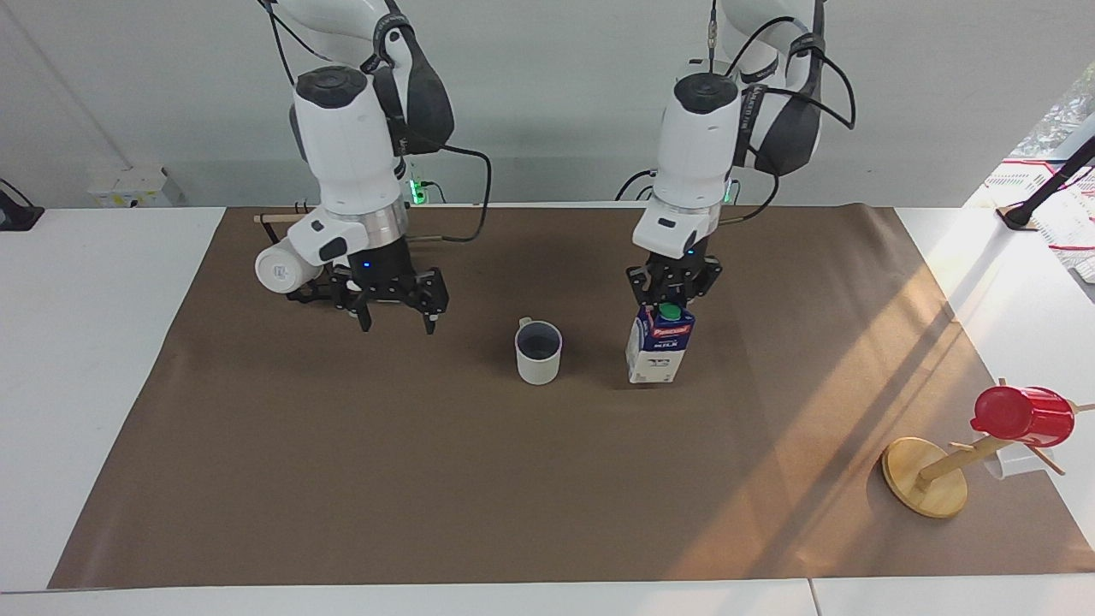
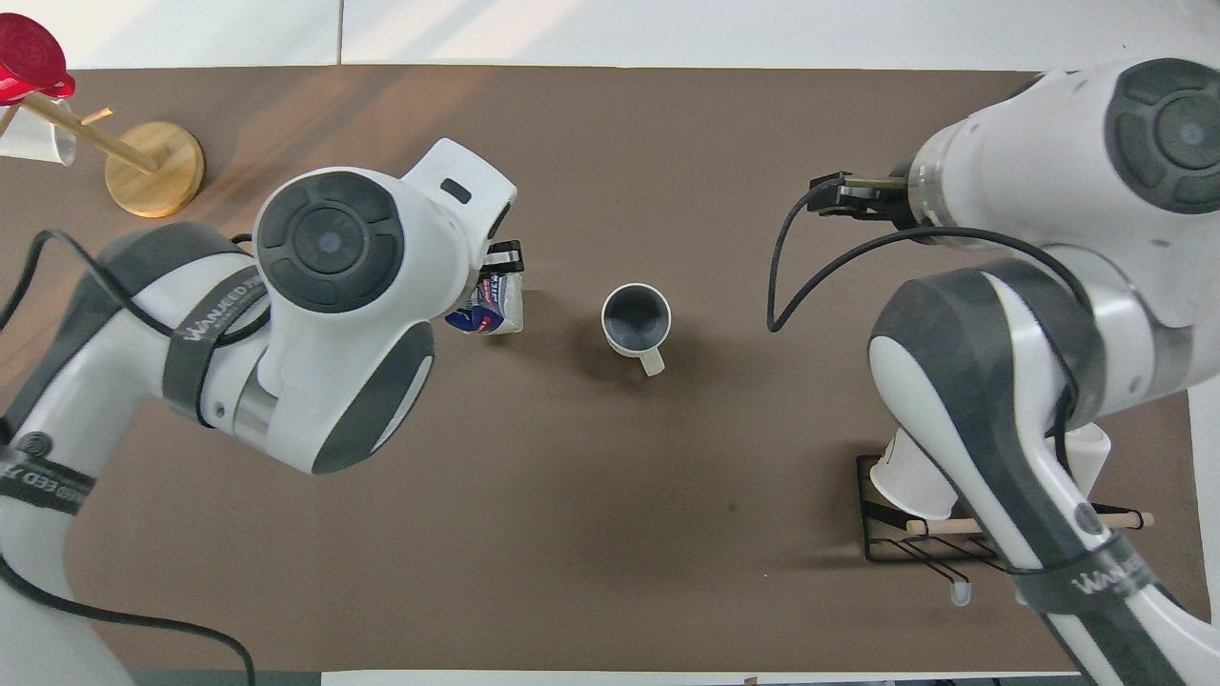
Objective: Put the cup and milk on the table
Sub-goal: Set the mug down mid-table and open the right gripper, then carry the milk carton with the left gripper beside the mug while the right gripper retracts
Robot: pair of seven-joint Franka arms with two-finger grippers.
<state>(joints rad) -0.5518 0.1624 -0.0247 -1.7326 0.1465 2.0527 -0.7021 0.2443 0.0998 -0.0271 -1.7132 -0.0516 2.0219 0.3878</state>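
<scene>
While pinched at its gable ridge by the left gripper point(image 1: 673, 295), upright near the middle of the large white table with its brown paper sheet point(image 1: 342, 479): small gable-top milk carton point(image 1: 657, 355), dark blue above, white below, round green cap. Cannot tell whether the base bears fully on the paper or hangs just off it. Held just beside the small off-white cylindrical mug with grey-blue inside point(image 1: 539, 358), toward the left arm's end of the table from it, not touching.

Left jaws closed on the carton's top, either side of the cap. Right gripper point(image 1: 393, 321) spread wide and empty, over the paper close to the black wire rack point(image 1: 299, 295) with its whiter mug point(image 1: 278, 269), well apart from the off-white mug.

Handling, as a judgement:
- Carton probably light to middling, with card walls that give under a hard squeeze. Tall on a narrow base, so easily tipped. Best held where held now, at the stiff folded ridge, and let go only once square on the paper.
- Mug stiff, smooth, likely breakable if knocked over. Best taken by pinching the rim wall, or at the small loop handle.

Pointing:
- Carton: long axis vertical, cap uppermost, red label face turned away from the robots.
- Mug: axis vertical, mouth up, handle turned toward the robots and slightly toward the right arm's end.
</scene>
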